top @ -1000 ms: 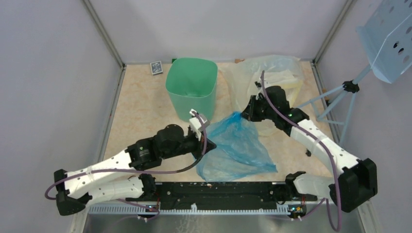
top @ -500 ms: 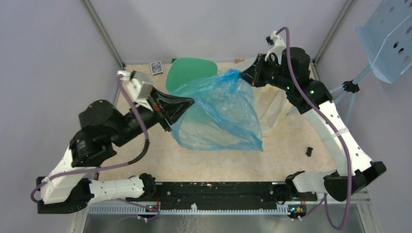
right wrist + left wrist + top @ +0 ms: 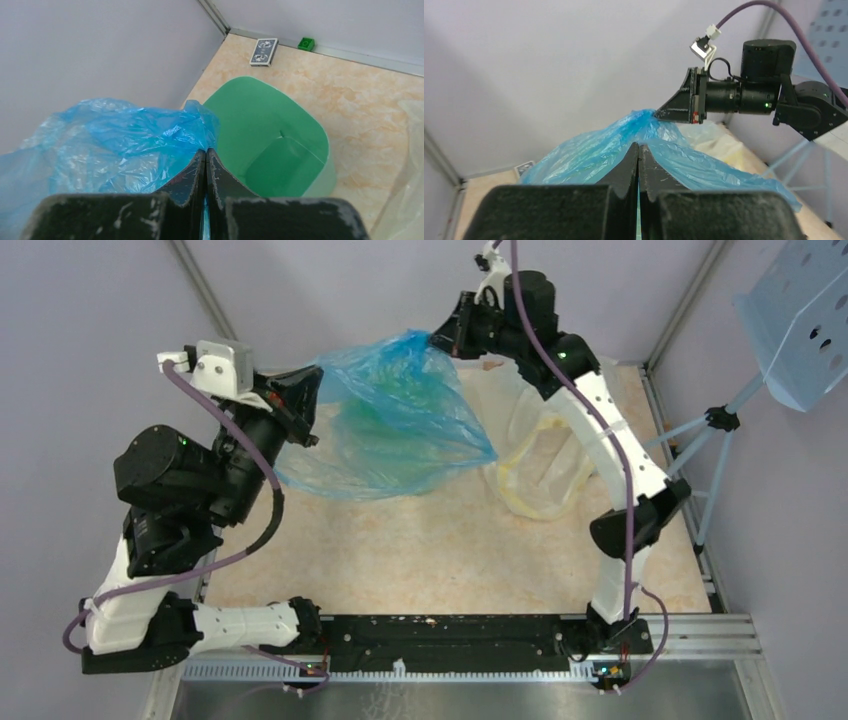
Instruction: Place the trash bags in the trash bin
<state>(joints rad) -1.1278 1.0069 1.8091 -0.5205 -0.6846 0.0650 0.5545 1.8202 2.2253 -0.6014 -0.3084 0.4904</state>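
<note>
Both raised: left arm [image 3: 185, 485], right arm [image 3: 600, 410]; fingers [image 3: 626, 170] seemingly pressed together.

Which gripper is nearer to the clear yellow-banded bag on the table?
Right. The right gripper hangs raised just left of the clear bag; the left gripper is farther left, across the blue bag that both pinch.

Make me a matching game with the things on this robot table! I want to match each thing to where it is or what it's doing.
Things:
1. trash bag
2. trash bin
3. clear plastic bag
4. dark card pack

States:
A. lies flat at the far edge of the table
B. slumped on the table, right side
C. pinched up in the air by the left gripper and right gripper
D. stands open, mint green

Pairs: 1-C, 2-D, 3-B, 4-A
</note>
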